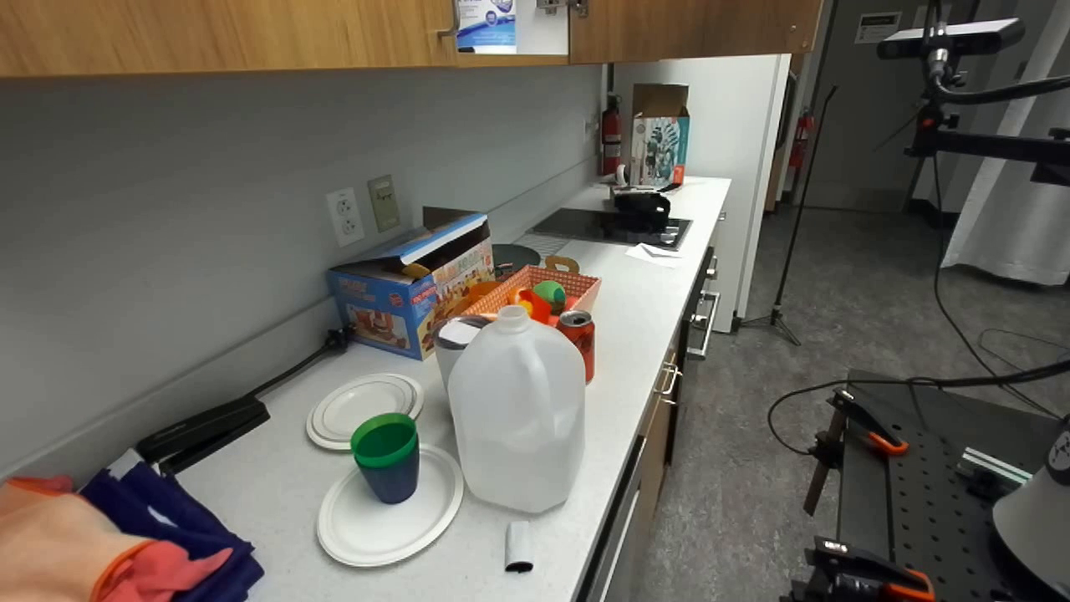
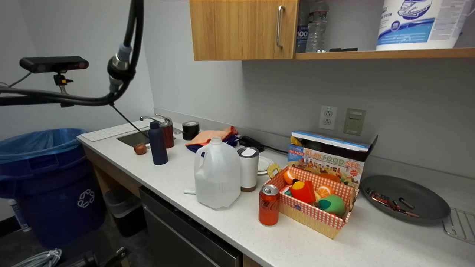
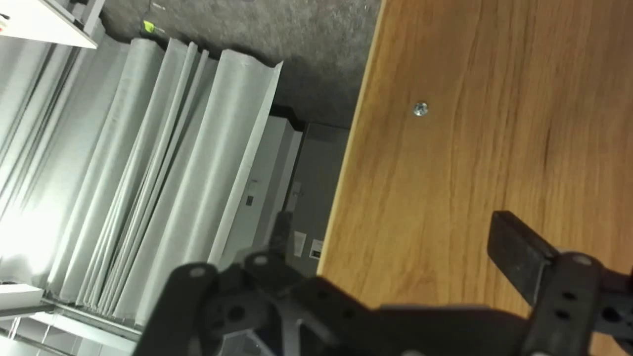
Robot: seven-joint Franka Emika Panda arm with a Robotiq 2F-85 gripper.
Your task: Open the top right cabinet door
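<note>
- In an exterior view, the top right cabinet door (image 1: 694,29) is at the top, swung out from the wall cabinet. It points into the room from the hinge (image 1: 577,7), inner face showing, lower edge nearly level. The frame cuts off its upper part, so its long axis cannot be told here.
- Left of it there, a white-and-blue tub (image 1: 486,29) shows in the compartment, then the adjoining door (image 1: 226,33), flush. On the surface (image 1: 639,313) below are a cooktop (image 1: 577,224), blue box (image 1: 376,313) and plastic jug (image 1: 518,418).
- In an exterior view, clear bottles (image 2: 317,27) and the tub stand on the shelf (image 2: 371,55) beside the adjoining door; a thick cable (image 2: 133,37) crosses the foreground.
- In the wrist view, the task's door fills the right, edge and grain slanting from top towards bottom, a screw (image 3: 420,109) near that edge. The end effector's (image 3: 395,235) jaws are spread wide, one finger past the edge, one over the wood; contact cannot be told. A grey curtain (image 3: 163,173) hangs beyond.
</note>
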